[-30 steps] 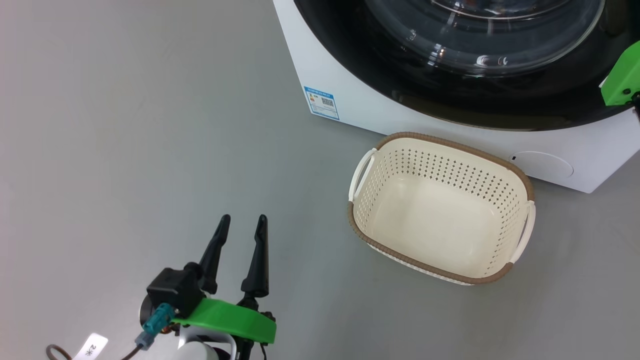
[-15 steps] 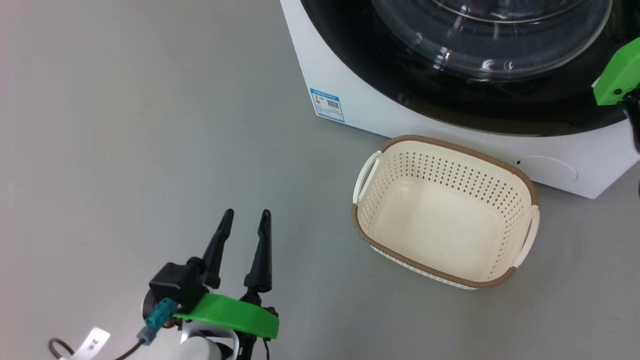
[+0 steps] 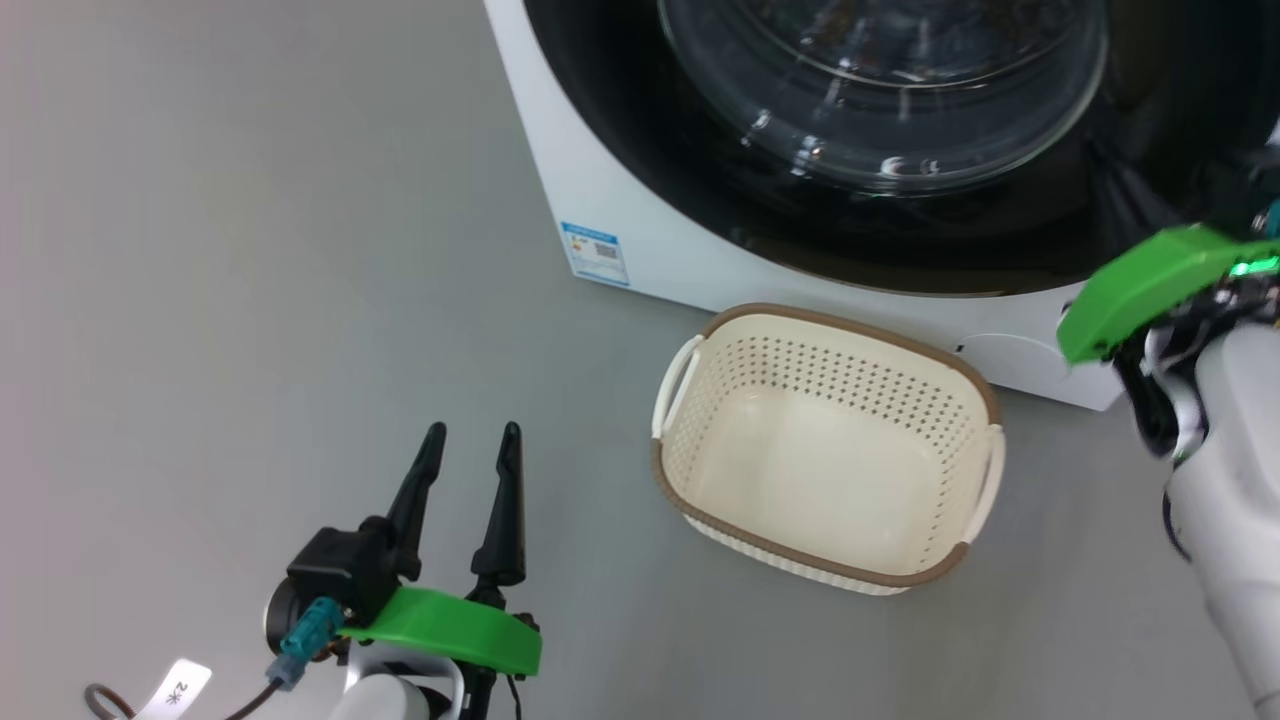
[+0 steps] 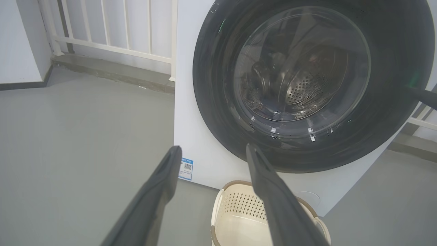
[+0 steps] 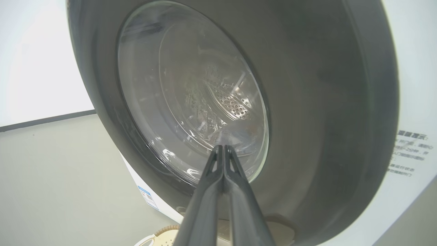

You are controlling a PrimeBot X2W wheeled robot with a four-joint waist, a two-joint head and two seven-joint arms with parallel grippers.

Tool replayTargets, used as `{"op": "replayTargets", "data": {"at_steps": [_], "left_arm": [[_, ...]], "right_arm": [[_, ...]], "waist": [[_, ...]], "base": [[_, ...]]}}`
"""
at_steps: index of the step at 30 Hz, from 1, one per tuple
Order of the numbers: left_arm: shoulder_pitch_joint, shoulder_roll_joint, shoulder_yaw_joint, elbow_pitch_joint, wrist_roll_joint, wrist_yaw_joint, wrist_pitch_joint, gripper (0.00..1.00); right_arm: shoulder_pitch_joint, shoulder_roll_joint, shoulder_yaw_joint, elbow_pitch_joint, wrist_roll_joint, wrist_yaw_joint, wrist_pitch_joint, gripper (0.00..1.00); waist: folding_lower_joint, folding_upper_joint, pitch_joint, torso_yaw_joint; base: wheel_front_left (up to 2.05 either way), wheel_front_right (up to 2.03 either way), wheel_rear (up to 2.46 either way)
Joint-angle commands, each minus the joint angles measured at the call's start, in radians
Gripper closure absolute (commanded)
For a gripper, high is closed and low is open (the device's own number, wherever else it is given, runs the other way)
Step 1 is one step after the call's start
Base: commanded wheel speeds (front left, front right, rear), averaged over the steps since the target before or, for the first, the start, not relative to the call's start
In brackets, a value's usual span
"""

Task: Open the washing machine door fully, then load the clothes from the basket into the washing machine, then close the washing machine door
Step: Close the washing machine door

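Observation:
The washing machine (image 3: 600, 170) stands ahead with its glossy black door (image 3: 700, 190) shut against the front, glass porthole (image 4: 300, 71) bulging outward. Dim shapes lie behind the glass; I cannot make out the clothes there. On the floor before the machine, the cream basket (image 3: 830, 360) is empty. My left gripper (image 3: 472, 432) hovers open over bare floor left of the basket, holding nothing. In the right wrist view my right gripper (image 5: 222, 147) is shut and empty, pointing at the porthole's lower part. Its green bracket (image 3: 1150, 285) is at the machine's right side.
Grey floor (image 3: 250, 300) stretches wide to the left of the machine. A white railing (image 4: 112, 30) and a low step run behind it. A blue label (image 3: 596, 252) marks the machine's lower left corner. My pale right forearm (image 3: 1230, 480) hangs right of the basket.
The head camera has shifted, sliding the machine and basket leftward in the picture. My right arm has come lower and further into the picture. The left gripper has stayed put and open.

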Motion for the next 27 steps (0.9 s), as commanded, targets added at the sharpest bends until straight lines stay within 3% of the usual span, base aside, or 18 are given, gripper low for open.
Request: {"op": "replayTargets", "data": {"at_steps": [1,7,8,9,12,13,15,27], "left_arm": [[-0.006,0.014,0.041,-0.009,0.015,-0.002,-0.01,0.0],[0.009,0.023,0.061,0.022,0.044,-0.017,-0.01,0.0],[0.012,0.026,0.064,0.027,0.048,-0.019,-0.01,0.0],[0.015,0.028,0.069,0.031,0.049,-0.021,-0.01,0.0],[0.023,0.034,0.076,0.038,0.054,-0.022,-0.01,0.0],[0.029,0.038,0.08,0.041,0.056,-0.023,-0.01,0.0],[0.042,0.045,0.086,0.047,0.059,-0.024,-0.01,0.0],[0.121,0.076,0.098,0.048,0.06,-0.018,-0.01,0.0]], "right_arm": [[0.039,0.009,0.015,-0.042,0.007,-0.003,-0.027,1.0],[0.182,0.046,-0.012,-0.095,-0.014,-0.003,-0.106,0.98],[0.204,0.051,-0.016,-0.102,-0.022,-0.003,-0.116,0.77],[0.226,0.059,-0.022,-0.105,-0.025,-0.003,-0.122,0.7],[0.266,0.074,-0.029,-0.112,-0.036,-0.003,-0.129,0.72],[0.285,0.082,-0.032,-0.117,-0.041,-0.003,-0.133,0.6],[0.323,0.098,-0.042,-0.125,-0.045,-0.003,-0.139,0.02],[0.531,0.175,-0.15,-0.21,-0.11,-0.003,-0.158,0.0]], "waist": [[0.0,0.0,-0.04,-0.048],[0.0,0.0,-0.087,-0.113],[0.0,0.0,-0.096,-0.122],[0.0,0.0,-0.105,-0.132],[0.0,0.0,-0.123,-0.153],[0.0,0.0,-0.133,-0.163],[0.0,0.0,-0.151,-0.183],[0.0,0.0,-0.233,-0.292]], "base": [[0.0,0.0,0.0],[0.0,0.0,0.0],[0.0,0.0,0.0],[0.0,0.0,0.0],[0.0,0.0,0.0],[0.0,0.0,0.0],[0.0,0.0,0.0],[0.0,0.0,0.0]]}}
